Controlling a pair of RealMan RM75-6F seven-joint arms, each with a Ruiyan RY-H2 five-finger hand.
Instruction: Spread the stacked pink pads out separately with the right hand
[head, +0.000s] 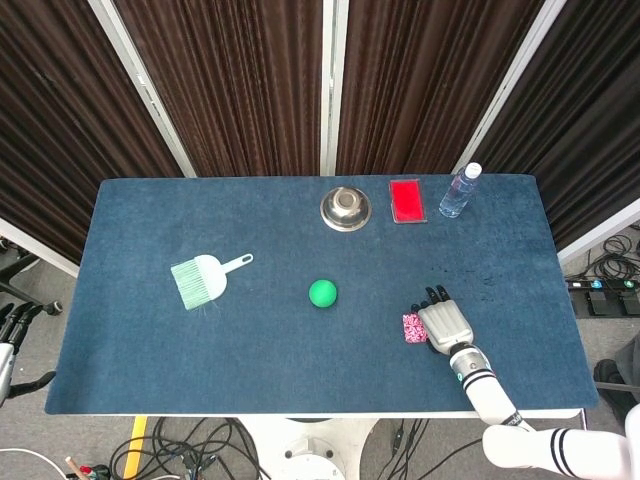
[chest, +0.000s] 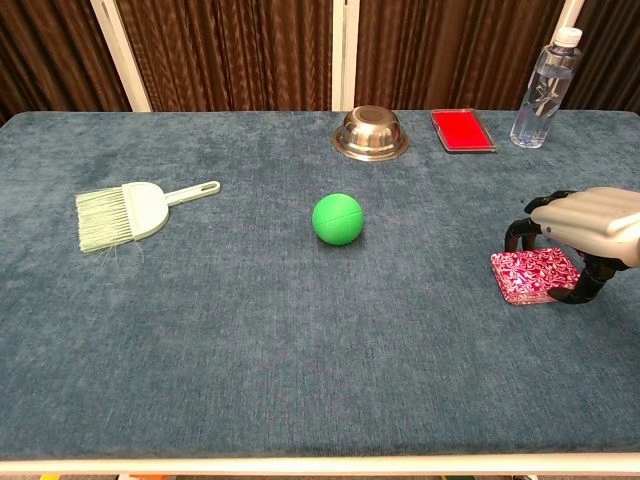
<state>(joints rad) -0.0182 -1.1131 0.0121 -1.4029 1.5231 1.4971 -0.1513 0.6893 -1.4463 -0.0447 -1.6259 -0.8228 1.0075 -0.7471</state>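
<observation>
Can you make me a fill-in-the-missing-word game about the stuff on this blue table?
1. The ball in the middle of the table is coloured ____.
2. The right hand arches over the pink ____.
3. The water bottle stands at the far edge, next to the flat ____ case.
4. The metal bowl is turned ____ down.

Missing words: green; pads; red; upside

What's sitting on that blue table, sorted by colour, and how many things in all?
Green: 2, the ball and the hand brush
Red: 1, the flat red case
Pink: 1, the stack of pink pads
Silver: 1, the metal bowl
Clear: 1, the water bottle
Total: 6
</observation>
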